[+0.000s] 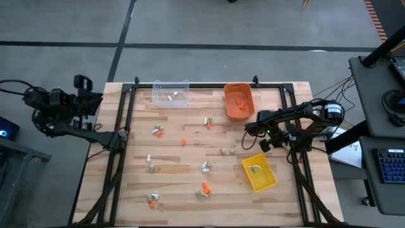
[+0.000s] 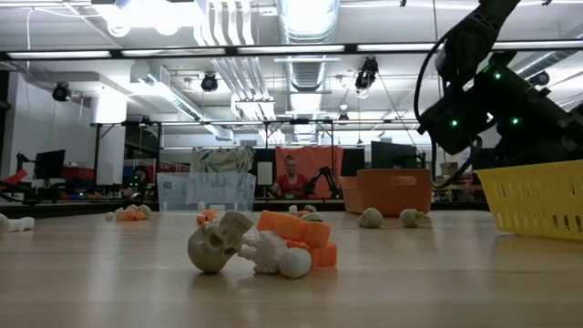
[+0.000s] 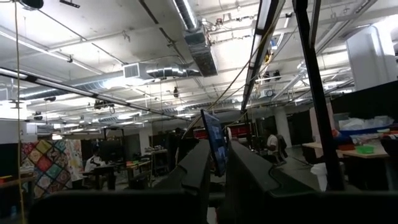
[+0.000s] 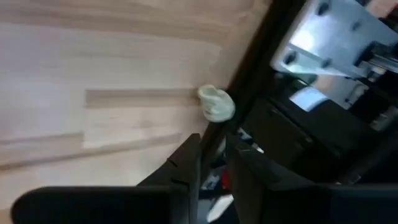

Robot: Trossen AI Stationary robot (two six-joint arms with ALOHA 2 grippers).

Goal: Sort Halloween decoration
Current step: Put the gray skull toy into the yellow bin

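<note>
Right gripper (image 1: 261, 144) hangs low over the bare table beside the right rail, just off the yellow bin (image 1: 259, 172), on the side facing the orange bin (image 1: 238, 101). In the right wrist view its two fingers (image 4: 186, 163) stand a narrow gap apart with nothing between them; a pale greenish-grey trinket (image 4: 216, 102) shows just beyond the tips, seemingly loose, though whether it is dropping or already at rest cannot be told. Left gripper (image 3: 214, 171) is parked off the table, far from the yellow bin, its wrist view facing the room; its fingers look nearly pressed together, with no trinket seen between them.

Progress, judged from how things lie: partly done. The yellow bin holds one dull tan-grey piece (image 1: 255, 169), the orange bin several orange pieces (image 1: 238, 101), and the clear bin (image 1: 171, 94) a few pale ones (image 1: 173, 96). Most of the decorations remain scattered on the wooden table (image 1: 190, 161), all on the side of the yellow bin toward the left arm; the nearest is a pale piece (image 1: 205, 167).

Orientation: the pieces are small and lumpy. In the low view a skull (image 2: 217, 244) lies tilted beside a white bone-like piece (image 2: 278, 257) and an orange block (image 2: 296, 230) whose long axis runs roughly level across the picture; elsewhere no axis can be read.
</note>
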